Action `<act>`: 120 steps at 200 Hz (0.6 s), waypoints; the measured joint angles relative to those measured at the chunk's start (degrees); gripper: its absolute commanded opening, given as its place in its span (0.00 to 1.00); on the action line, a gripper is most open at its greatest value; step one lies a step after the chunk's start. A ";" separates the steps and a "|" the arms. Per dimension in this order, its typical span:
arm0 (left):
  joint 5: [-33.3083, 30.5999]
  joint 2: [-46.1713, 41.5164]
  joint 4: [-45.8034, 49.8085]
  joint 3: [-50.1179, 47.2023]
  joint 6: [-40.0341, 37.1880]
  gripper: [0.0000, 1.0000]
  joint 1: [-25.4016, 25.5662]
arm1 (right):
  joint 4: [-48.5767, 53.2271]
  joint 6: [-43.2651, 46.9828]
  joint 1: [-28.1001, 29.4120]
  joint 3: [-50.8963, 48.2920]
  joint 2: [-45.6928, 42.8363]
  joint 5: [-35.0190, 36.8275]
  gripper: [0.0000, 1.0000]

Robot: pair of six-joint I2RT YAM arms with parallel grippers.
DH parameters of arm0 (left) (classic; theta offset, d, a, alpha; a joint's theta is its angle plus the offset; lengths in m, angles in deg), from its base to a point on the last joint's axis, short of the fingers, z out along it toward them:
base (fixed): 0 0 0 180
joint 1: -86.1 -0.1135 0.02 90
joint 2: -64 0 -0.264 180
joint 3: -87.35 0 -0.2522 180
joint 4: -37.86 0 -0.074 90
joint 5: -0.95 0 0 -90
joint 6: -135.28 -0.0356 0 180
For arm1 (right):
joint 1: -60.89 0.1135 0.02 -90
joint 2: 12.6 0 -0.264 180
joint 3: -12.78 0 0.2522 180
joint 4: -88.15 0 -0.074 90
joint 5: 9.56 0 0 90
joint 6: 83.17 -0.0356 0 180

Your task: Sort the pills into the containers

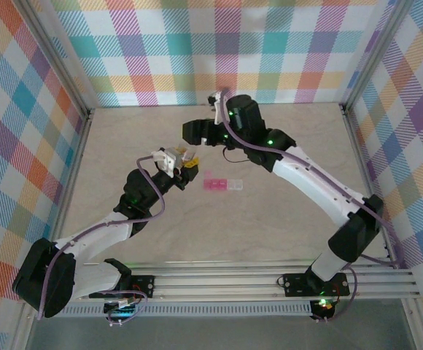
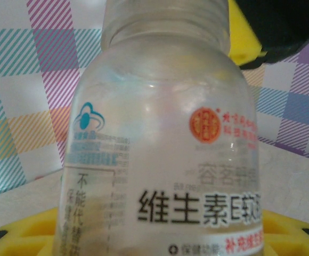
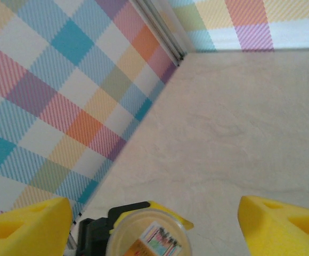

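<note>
Now | left fingers (image 2: 26,232) clamp bottle (image 2: 165,133), arm extended | right fingers (image 3: 282,224) spread above

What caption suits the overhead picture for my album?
The left gripper grips a clear bottle while the open right gripper hovers by its top; a pink pill box lies nearby.
</note>
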 measured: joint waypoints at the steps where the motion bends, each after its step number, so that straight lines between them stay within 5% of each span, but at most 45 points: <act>1: -0.09 0.02 0.00 0.00 0.00 0.00 0.00 | 0.20 0.00 0.07 0.09 0.17 0.11 0.80; 120: -0.81 1.53 -0.15 0.46 0.02 0.00 0.07 | 2.58 -1.99 1.64 0.92 2.49 0.59 0.51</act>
